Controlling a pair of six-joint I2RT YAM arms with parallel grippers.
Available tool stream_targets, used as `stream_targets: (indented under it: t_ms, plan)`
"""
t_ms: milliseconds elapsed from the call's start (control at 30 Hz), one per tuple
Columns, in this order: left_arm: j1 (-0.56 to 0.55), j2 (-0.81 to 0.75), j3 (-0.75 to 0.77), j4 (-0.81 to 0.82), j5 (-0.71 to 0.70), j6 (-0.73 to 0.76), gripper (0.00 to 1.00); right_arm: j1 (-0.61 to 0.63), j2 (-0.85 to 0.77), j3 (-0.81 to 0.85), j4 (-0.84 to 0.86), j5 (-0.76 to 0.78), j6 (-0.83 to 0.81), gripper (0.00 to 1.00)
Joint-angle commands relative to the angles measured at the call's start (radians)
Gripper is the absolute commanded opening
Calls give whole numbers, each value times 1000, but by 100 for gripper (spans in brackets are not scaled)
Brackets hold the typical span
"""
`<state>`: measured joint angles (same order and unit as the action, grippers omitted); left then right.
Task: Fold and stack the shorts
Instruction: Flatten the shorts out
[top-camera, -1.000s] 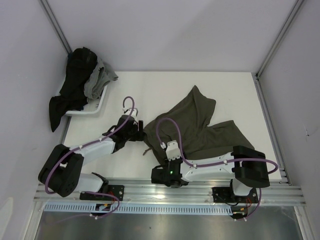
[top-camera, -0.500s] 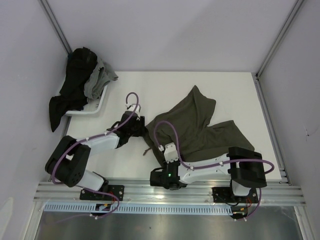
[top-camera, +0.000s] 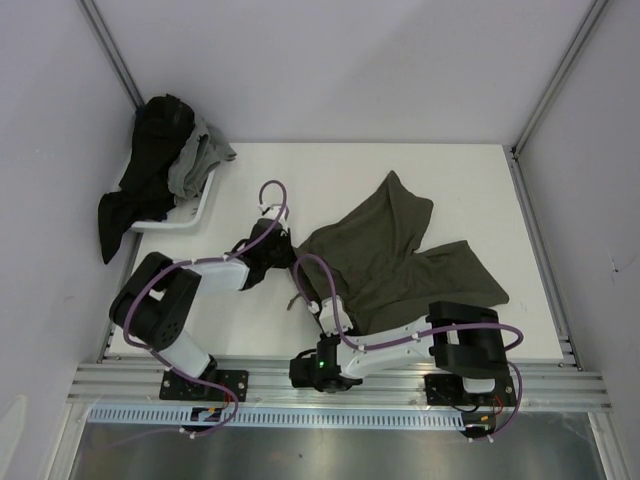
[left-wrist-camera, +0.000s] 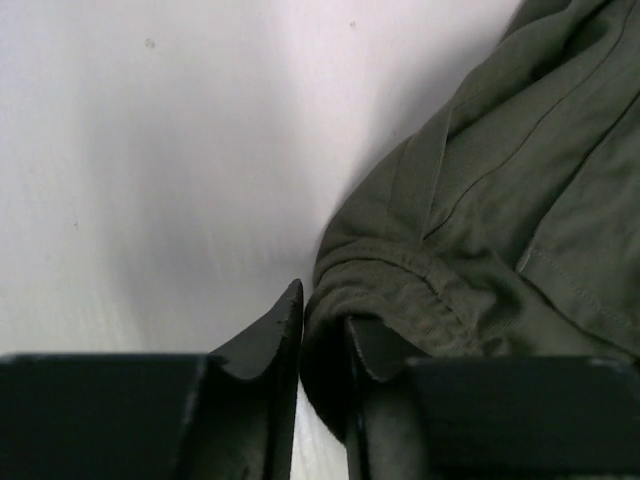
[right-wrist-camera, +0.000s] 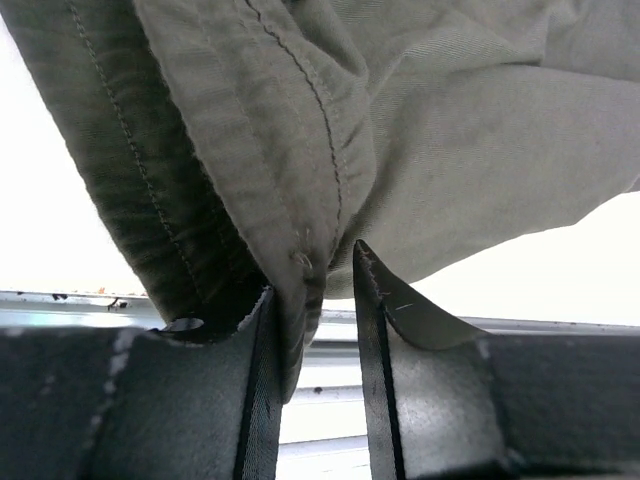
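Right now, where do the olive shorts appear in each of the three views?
Top external: shorts right of centre on the white table.
Left wrist: shorts at right, edge between the fingers.
Right wrist: shorts at top, hanging between the fingers.
Shared landmark: the white table.

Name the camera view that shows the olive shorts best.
Top external: it alone shows the shorts whole, outline and all. The left wrist view shows only a gathered edge pinched in the left gripper. The right wrist view shows only a stitched fold loose between the right gripper's fingers.
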<state>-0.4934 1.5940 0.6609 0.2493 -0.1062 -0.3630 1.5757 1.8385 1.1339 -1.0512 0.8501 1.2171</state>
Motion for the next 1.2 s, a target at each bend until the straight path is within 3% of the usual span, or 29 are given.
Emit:
stream_targets:
  t_ms: [0, 100, 367, 600, 800, 1000, 1033, 1167]
  plan:
    - [-1, 32, 71, 58, -39, -47, 18, 17, 21, 23, -56, 46, 70, 32]
    - [12, 50, 98, 30, -53, -82, 0, 21, 45, 35, -87, 49, 84, 29]
    - [70, 61, 132, -13, -47, -132, 0, 89, 131, 144, -194, 23, 104, 29]
    - [138, 89, 178, -22, 37, -142, 0, 147, 205, 219, -133, -43, 13, 31]
    - [145, 115, 230, -36, 59, -134, 0, 164, 288, 308, -196, -37, 15, 31]
    - [147, 122, 223, -12, 99, -123, 1, 123, 181, 262, -127, -34, -39, 34]
    - [147, 130, 229, -18, 96, -122, 5, 115, 163, 260, -101, -36, -54, 36]
    - [159, 172, 310, -73, 83, -103, 8, 55, 55, 236, -21, -55, -152, 37]
